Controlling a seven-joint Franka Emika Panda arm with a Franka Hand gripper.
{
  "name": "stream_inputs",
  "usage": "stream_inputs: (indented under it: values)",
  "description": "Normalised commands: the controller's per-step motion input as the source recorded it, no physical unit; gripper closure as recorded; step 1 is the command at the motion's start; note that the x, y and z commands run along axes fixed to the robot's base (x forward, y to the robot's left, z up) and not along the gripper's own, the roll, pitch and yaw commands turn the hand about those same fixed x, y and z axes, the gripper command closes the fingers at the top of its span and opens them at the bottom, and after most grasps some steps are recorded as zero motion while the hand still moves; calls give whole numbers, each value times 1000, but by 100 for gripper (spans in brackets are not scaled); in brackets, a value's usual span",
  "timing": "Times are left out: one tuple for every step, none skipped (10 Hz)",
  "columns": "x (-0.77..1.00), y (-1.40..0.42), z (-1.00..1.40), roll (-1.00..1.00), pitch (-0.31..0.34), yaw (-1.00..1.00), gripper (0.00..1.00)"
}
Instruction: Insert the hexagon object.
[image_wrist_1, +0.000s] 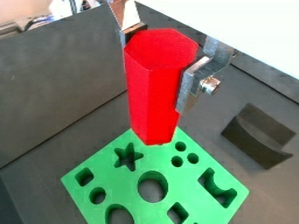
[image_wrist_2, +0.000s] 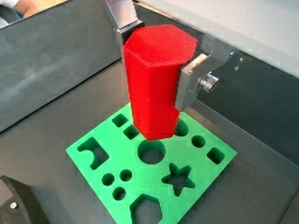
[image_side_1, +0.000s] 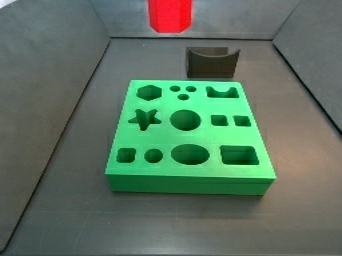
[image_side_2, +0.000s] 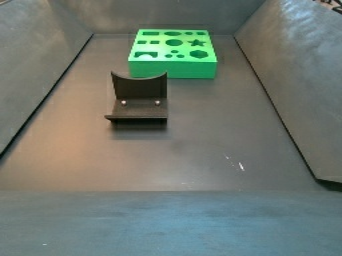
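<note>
The hexagon object, a bright red tall prism peg (image_wrist_1: 152, 87), hangs upright between my gripper's fingers in both wrist views (image_wrist_2: 152, 83). My gripper (image_wrist_1: 158, 61) is shut on it, with a silver finger (image_wrist_1: 191, 80) pressed flat against one side and the other behind it; the gripper (image_wrist_2: 158, 57) holds it well above the green board (image_wrist_1: 187, 182). In a side view only the peg's lower end (image_side_1: 170, 14) shows, high behind the board (image_side_1: 187, 183). The board's hexagon hole (image_side_1: 150, 92) lies at a far corner. The peg and gripper are out of view in the side view with the distant board (image_side_2: 174, 68).
A dark grey curved block (image_side_1: 210, 62) stands on the floor beside the board, also seen in a side view (image_side_2: 136, 98) and in both wrist views (image_wrist_1: 260, 133) (image_wrist_2: 17, 203). Dark sloped walls (image_side_1: 54, 120) enclose the floor. The board (image_wrist_2: 117, 150) has several other shaped holes.
</note>
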Motion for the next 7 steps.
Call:
stream_inputs:
  values:
    - [-89,166,-497,14,0,-817,100]
    - [-243,334,-720,34,-3,-637,100]
    - [-546,514,-871,30,-96,-417,100]
    - [-560,540,-889,20,-97,-391,100]
    - [-480,349,-923,0,-90,-609,100]
    - [-414,194,-877,9,-107,-777,100]
    - [-300,169,-797,30,-146,-811,100]
